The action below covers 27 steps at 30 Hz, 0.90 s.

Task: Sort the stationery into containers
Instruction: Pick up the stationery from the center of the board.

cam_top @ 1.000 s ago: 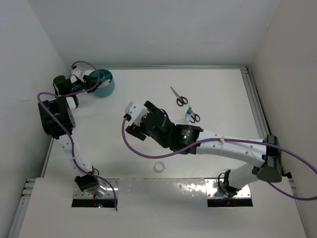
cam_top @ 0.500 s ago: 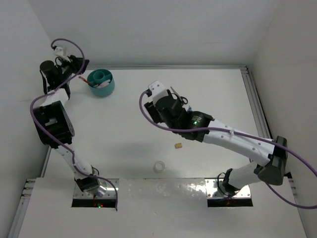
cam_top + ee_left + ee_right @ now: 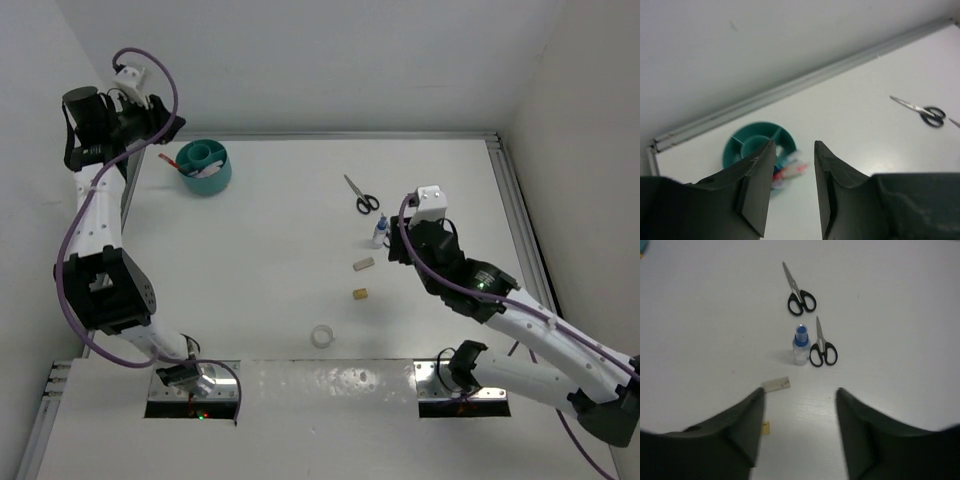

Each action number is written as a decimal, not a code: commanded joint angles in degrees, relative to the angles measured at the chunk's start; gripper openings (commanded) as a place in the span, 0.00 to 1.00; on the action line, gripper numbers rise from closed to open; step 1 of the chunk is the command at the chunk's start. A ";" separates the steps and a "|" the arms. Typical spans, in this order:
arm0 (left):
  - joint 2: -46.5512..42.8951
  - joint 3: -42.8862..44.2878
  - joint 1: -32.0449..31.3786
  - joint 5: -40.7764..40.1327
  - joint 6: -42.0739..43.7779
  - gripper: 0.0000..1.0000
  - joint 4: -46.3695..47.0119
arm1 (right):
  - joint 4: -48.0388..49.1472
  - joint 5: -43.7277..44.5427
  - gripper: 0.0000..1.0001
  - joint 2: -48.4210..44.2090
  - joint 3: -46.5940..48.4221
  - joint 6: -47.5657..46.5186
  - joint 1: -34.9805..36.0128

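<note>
The teal container (image 3: 205,166) stands at the back left with pens (image 3: 170,158) sticking out over its left rim. My left gripper (image 3: 163,129) hovers high, behind and left of it, open and empty; in the left wrist view (image 3: 794,144) the container (image 3: 752,145) and blurred pens (image 3: 789,169) lie beyond the fingertips. My right gripper (image 3: 398,247) is open and empty, just right of the glue bottle (image 3: 380,233). The right wrist view (image 3: 800,391) shows two scissors (image 3: 799,295) (image 3: 823,348), the glue bottle (image 3: 801,344), a white eraser (image 3: 776,384) and a tan eraser (image 3: 766,427).
A white tape ring (image 3: 321,336) lies near the front edge, mid-table. White walls close in on the left, back and right, with a metal rail (image 3: 510,200) along the right side. One pair of scissors (image 3: 362,195) lies behind the glue bottle.
My right arm has swung back from the table's middle to the right side, uncovering both erasers. My left gripper has lifted away from the container toward the back left corner. Both jaws narrowed, the left slightly, the right a lot.
</note>
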 commanded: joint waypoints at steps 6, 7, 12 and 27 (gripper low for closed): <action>-7.33 -5.89 -0.30 5.94 9.65 0.36 -20.91 | 3.96 -6.95 0.56 -0.02 -8.48 1.46 -5.28; -7.33 -5.81 -0.30 5.94 9.65 0.35 -22.66 | 4.93 -7.21 0.62 0.59 -9.19 0.85 -5.64; -8.21 -5.54 0.22 6.64 9.83 0.36 -26.62 | 26.17 -21.95 0.69 1.38 -19.27 -3.72 -12.56; -7.25 -6.95 2.25 9.10 10.89 0.38 -29.54 | 50.98 -32.00 0.61 24.74 -24.31 -10.57 -20.32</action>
